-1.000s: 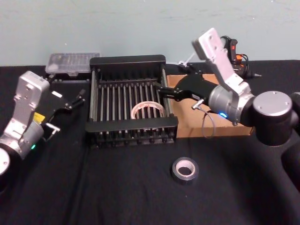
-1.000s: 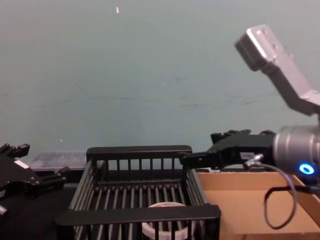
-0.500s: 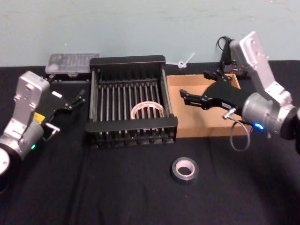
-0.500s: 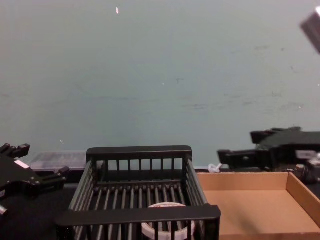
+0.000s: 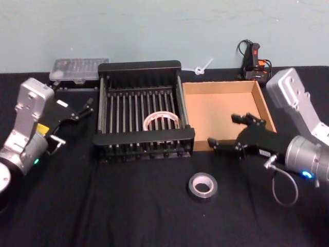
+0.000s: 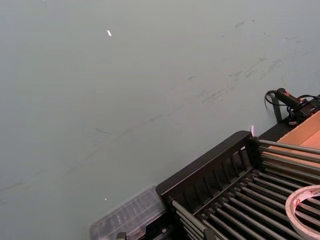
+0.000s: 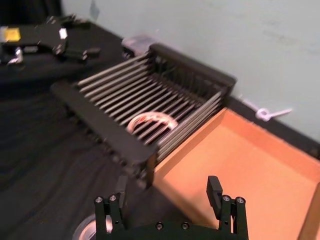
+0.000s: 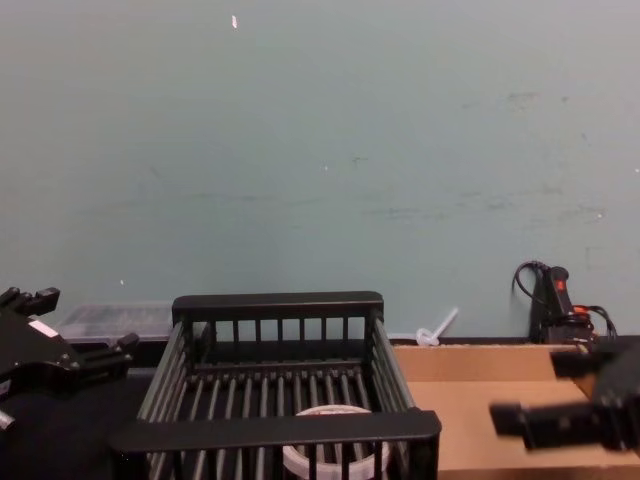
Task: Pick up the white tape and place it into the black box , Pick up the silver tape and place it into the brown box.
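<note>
1. The white tape (image 5: 162,121) lies flat on the bars inside the black box (image 5: 145,139). That half of the job looks done.
2. The silver tape (image 5: 202,186) lies flat on the black worktop (image 5: 128,206), in front of both boxes and near the front corner of the brown box (image 5: 226,110). Nothing is touching it.
3. The brown box sits just beside the black box, on its right. It has nothing in it, so it is ready for the silver tape.
4. The right gripper (image 5: 230,135) hangs over the front edge of the brown box, up and to the right of the silver tape. Its fingers are spread wide and hold nothing. I think it is there to go down and grab the silver tape next.
5. The left gripper (image 5: 85,109) is parked to the left of the black box. Its fingers are wide apart and hold nothing. It looks like it is just waiting.
6. Count them: two rolls of tape, one white and one silver. Two boxes, one black and one brown. Two grippers.
7. Behind the black box there is one clear plastic case (image 5: 79,68).
</note>
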### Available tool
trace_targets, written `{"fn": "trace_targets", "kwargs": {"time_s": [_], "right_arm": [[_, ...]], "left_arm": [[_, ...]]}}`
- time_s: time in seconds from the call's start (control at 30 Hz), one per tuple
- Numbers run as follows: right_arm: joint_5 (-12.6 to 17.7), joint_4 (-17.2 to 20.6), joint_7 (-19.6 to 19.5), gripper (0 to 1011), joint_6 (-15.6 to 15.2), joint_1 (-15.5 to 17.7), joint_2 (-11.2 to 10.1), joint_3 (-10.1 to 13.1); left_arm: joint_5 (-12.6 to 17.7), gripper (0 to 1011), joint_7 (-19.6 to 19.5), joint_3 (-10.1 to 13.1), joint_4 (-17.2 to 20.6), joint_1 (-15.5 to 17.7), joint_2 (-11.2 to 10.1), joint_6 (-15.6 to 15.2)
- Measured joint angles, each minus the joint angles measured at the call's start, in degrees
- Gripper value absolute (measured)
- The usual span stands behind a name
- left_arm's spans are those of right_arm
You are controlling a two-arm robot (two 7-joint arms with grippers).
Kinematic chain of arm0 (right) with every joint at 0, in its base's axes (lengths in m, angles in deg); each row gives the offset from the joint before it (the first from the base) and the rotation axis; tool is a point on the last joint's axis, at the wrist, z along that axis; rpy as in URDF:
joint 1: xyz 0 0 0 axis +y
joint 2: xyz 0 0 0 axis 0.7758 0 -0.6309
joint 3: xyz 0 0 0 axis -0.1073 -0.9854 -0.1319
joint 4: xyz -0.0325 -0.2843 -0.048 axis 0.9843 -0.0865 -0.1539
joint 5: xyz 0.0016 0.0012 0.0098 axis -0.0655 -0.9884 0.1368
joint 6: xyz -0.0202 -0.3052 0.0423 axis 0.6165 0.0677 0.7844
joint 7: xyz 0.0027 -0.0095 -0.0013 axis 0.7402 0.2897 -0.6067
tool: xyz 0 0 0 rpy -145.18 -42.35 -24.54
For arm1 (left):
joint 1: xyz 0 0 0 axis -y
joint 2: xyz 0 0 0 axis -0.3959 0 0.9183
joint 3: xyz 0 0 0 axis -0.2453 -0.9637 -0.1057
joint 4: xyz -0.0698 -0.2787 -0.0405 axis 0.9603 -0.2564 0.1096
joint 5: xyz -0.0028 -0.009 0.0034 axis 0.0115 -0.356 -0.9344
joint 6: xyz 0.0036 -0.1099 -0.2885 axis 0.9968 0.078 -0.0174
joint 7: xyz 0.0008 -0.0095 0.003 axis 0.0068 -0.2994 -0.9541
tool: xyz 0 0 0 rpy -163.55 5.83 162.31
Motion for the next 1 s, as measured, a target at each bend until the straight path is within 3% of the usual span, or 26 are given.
{"fn": "trace_targets", "kwargs": {"time_s": [0.47,1.0], "right_arm": [[1.05,-0.21,1.8,1000,-3.97,0.34,-3.3,-4.79],[1.24,-3.32,2.07,1000,-5.4,-2.51,-3.43,-8.87]], "left_arm": [[0.0,1001,0.0,0.0,0.0,0.0,0.0,0.0],[0.0,1001,0.0,0.0,0.0,0.0,0.0,0.0]]}}
